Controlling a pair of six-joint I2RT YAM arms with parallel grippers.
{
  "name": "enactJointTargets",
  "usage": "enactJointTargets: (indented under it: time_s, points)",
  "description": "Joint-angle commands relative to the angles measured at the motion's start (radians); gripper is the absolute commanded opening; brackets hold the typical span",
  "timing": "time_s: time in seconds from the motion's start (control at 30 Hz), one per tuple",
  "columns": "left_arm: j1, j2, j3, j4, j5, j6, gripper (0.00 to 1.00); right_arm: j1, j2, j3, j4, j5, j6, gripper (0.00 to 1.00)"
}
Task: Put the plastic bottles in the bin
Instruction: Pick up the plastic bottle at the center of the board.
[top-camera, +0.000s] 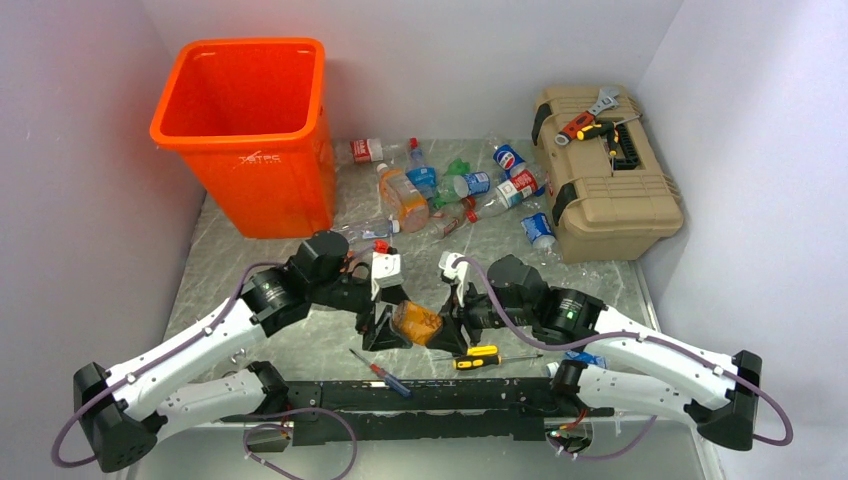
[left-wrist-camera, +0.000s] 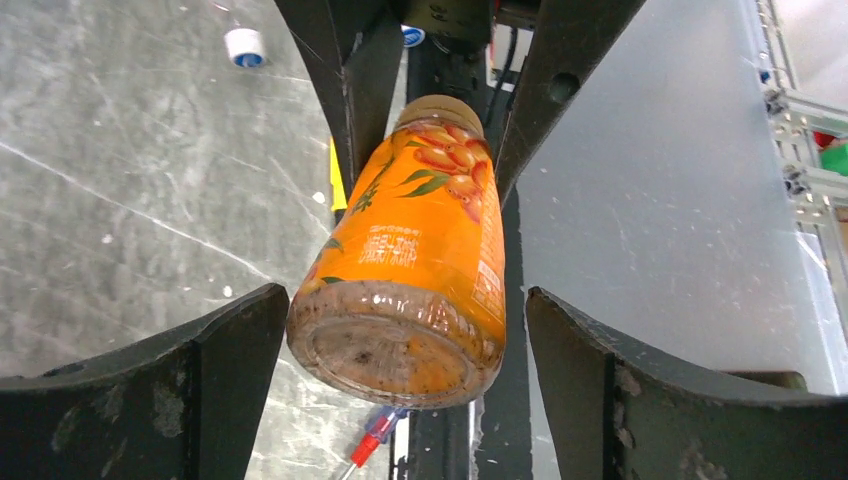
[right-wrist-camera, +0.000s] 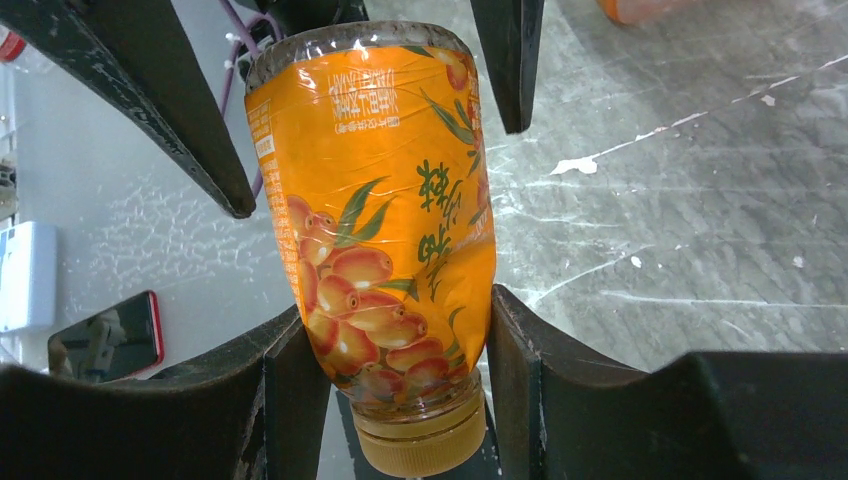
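Observation:
An orange-labelled bottle (top-camera: 415, 322) with a tan cap hangs well above the table between both grippers. My right gripper (top-camera: 452, 325) is shut on its cap end; in the right wrist view the fingers (right-wrist-camera: 510, 350) press both sides of the bottle (right-wrist-camera: 385, 200) at the shoulder. My left gripper (top-camera: 385, 330) is open around the base. In the left wrist view the bottle (left-wrist-camera: 420, 250) touches the left finger (left-wrist-camera: 250, 350) and stands clear of the right one. The orange bin (top-camera: 265, 170) stands at the back left. Several more bottles (top-camera: 450, 185) lie beside it.
A tan toolbox (top-camera: 605, 175) with tools on its lid stands at the back right. A yellow-handled screwdriver (top-camera: 478, 357) and a red-and-blue one (top-camera: 385, 372) lie under the grippers near the front rail. A loose white cap (left-wrist-camera: 245, 47) lies on the table.

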Motion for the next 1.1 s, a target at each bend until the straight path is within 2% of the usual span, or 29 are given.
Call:
enactJointTargets:
  time_s: [0.0,0.2,0.37,0.47,0.53,0.6,0.63,0.8,0.87,0.97,1.0,1.07]
  points:
    - [-0.006,0.016,0.019,-0.018,0.127,0.04,0.92,0.013,0.005,0.059,-0.017,-0.031,-0.038,0.45]
    - [-0.006,0.021,0.003,-0.015,0.19,0.043,0.78,0.021,0.029,0.081,-0.035,-0.039,-0.058,0.45]
    - [-0.007,0.014,-0.005,-0.008,0.241,0.048,0.53,0.028,0.065,0.116,-0.055,-0.046,-0.077,0.45]
    - [-0.008,0.016,-0.004,-0.018,0.249,0.052,0.45,0.034,0.083,0.138,-0.064,-0.055,-0.085,0.45]
    - [-0.008,0.022,-0.001,-0.018,0.253,0.048,0.51,0.038,0.092,0.155,-0.073,-0.055,-0.092,0.45]
    - [-0.01,0.029,0.003,-0.023,0.252,0.039,0.66,0.04,0.101,0.17,-0.085,-0.058,-0.1,0.45]
    - [-0.01,0.032,0.006,-0.027,0.248,0.036,0.7,0.041,0.106,0.177,-0.09,-0.057,-0.104,0.45]
    - [-0.016,0.043,0.01,-0.035,0.253,0.035,0.71,0.043,0.12,0.194,-0.102,-0.051,-0.118,0.45]
    - [-0.019,0.049,0.012,-0.038,0.262,0.041,0.6,0.043,0.122,0.2,-0.099,-0.048,-0.12,0.45]
    - [-0.021,0.056,0.014,-0.034,0.264,0.035,0.3,0.043,0.125,0.21,-0.096,-0.044,-0.122,0.46]
    - [-0.021,0.057,0.016,-0.032,0.262,0.032,0.22,0.043,0.125,0.214,-0.098,-0.04,-0.122,0.48]
    - [-0.021,0.049,0.019,-0.017,0.241,0.019,0.1,0.043,0.121,0.228,-0.098,0.011,-0.103,0.67]
